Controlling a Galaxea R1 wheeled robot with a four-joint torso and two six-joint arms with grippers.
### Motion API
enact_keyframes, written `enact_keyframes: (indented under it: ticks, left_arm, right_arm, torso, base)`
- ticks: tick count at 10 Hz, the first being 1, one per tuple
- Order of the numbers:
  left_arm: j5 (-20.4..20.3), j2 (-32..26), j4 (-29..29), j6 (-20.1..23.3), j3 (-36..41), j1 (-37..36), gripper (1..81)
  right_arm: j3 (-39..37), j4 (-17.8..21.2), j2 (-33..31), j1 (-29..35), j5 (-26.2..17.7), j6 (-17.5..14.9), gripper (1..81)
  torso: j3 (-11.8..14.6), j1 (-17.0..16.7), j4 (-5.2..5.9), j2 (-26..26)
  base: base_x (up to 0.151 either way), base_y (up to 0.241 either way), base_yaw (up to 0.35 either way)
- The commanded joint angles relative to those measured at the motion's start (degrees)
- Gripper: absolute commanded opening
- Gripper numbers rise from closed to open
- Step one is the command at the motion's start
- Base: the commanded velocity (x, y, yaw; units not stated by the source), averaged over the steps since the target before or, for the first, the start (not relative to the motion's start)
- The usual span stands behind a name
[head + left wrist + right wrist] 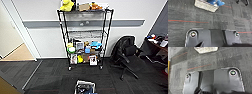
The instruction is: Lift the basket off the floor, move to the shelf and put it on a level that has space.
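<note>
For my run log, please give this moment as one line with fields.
basket: on floor, not lifted | shelf: ahead at wall | second tier: looks free | top tier: yellow plush

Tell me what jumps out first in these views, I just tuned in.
The tall black wire shelf against the white wall draws the eye first, with a yellow plush on its top tier and its two lower tiers crowded with small items. Its second tier from the top looks nearly bare. The woven basket sits on the dark carpet floor in front of the shelf, and a black office chair stands to the shelf's right.
</note>
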Motion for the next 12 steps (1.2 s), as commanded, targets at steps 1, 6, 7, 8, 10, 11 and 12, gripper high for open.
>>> enact_keyframes:
  ticks: [1,6,7,8,10,11,12]
  left_arm:
    - [1.8,-0.8,0.3,-0.2,0.6,-2.9,81.1]
    - [1.8,-0.7,0.4,-0.2,0.6,-2.9,81.1]
    - [1.8,-0.7,0.5,-0.2,0.6,-2.9,81.1]
    - [1.8,-0.7,0.5,-0.2,0.6,-2.8,81.1]
    - [1.8,-0.6,0.6,-0.2,0.6,-2.6,81.1]
    - [1.8,-0.6,0.6,-0.2,0.6,-2.6,81.1]
    - [1.8,-0.6,0.6,-0.2,0.6,-2.7,81.1]
  right_arm:
    - [-0.2,0.0,-0.7,2.9,-2.3,0.1,81.1]
    - [-0.2,0.0,-0.6,2.9,-2.3,0.1,81.1]
    - [-0.2,0.0,-0.6,2.9,-2.3,0.1,81.1]
    - [-0.2,0.0,-0.6,2.9,-2.3,0.1,81.1]
    - [-0.2,0.0,-0.6,2.9,-2.3,0.1,81.1]
    - [-0.2,0.0,-0.5,2.9,-2.3,0.1,81.1]
    - [-0.2,0.0,-0.5,2.9,-2.3,0.1,81.1]
  torso:
    - [0.0,0.0,0.0,0.0]
    - [0.0,0.0,0.0,0.0]
    - [0.0,0.0,0.0,0.0]
    - [0.0,0.0,0.0,0.0]
    - [0.0,0.0,0.0,0.0]
    - [0.0,0.0,0.0,0.0]
    - [0.0,0.0,0.0,0.0]
  base:
    - [0.134,0.0,0.0]
    - [0.134,0.0,0.0]
    - [0.134,0.0,0.0]
    - [0.134,0.0,0.0]
    - [0.134,0.0,0.0]
    - [0.133,0.0,0.0]
    - [0.124,0.0,0.0]
